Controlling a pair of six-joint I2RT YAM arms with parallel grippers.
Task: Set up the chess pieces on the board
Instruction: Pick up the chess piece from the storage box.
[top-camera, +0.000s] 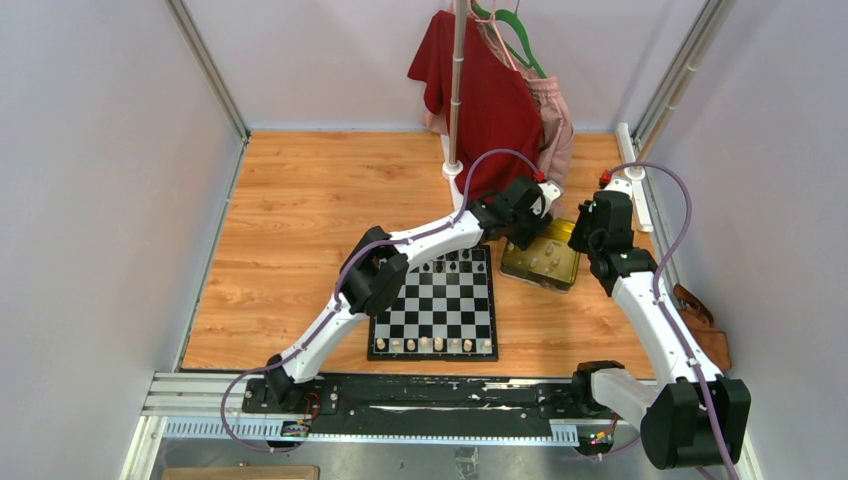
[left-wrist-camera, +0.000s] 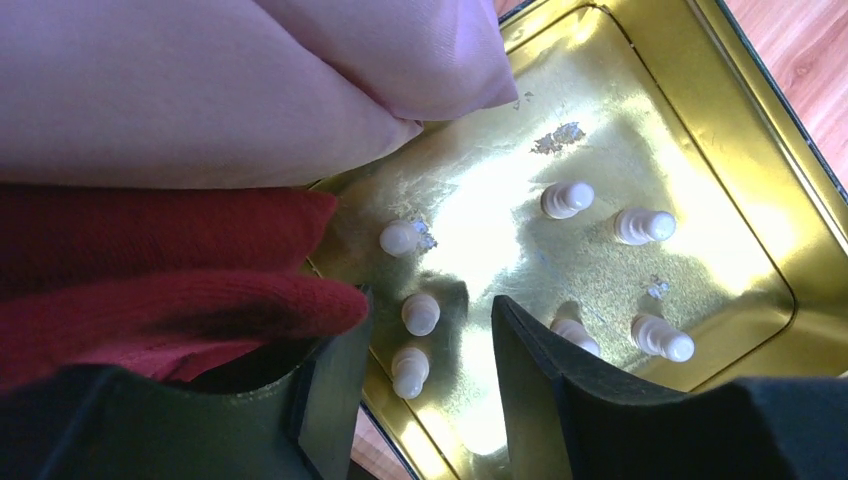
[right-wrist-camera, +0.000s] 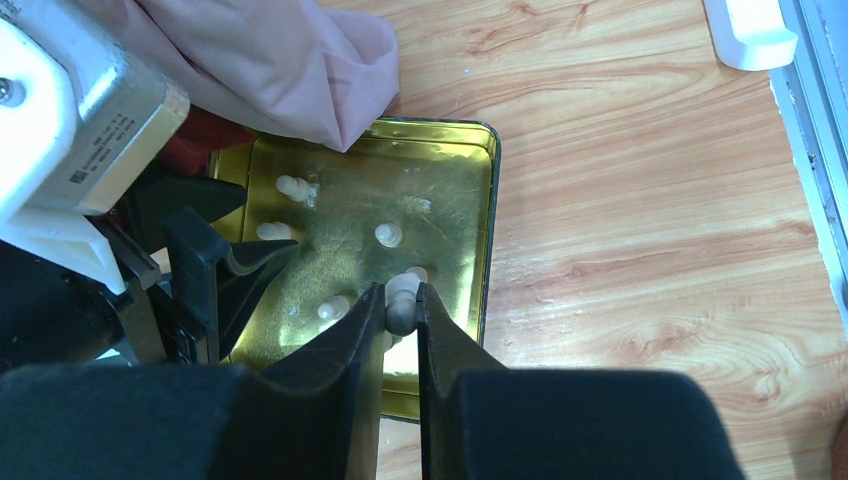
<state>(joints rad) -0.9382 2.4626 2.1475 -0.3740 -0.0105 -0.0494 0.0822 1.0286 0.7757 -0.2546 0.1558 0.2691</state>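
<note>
The board (top-camera: 433, 310) lies mid-table, with black chess pieces (top-camera: 452, 266) on its far row and cream ones (top-camera: 430, 344) on its near row. More cream chess pieces (left-wrist-camera: 567, 198) stand in a gold tin (top-camera: 543, 262) to the board's right. My left gripper (left-wrist-camera: 430, 345) hangs low inside the tin, open. Two cream pawns (left-wrist-camera: 421, 313) stand between its fingers (left-wrist-camera: 540, 370), touching neither. My right gripper (right-wrist-camera: 402, 308) is shut on a cream pawn (right-wrist-camera: 402, 292), well above the tin (right-wrist-camera: 470, 200).
A red garment (left-wrist-camera: 150, 290) and a pink one (left-wrist-camera: 200, 90) hang from a rack (top-camera: 458, 90) and drape over the tin's far corner, against my left finger. A white block (right-wrist-camera: 750, 30) lies by the right wall rail. The two grippers are close together over the tin.
</note>
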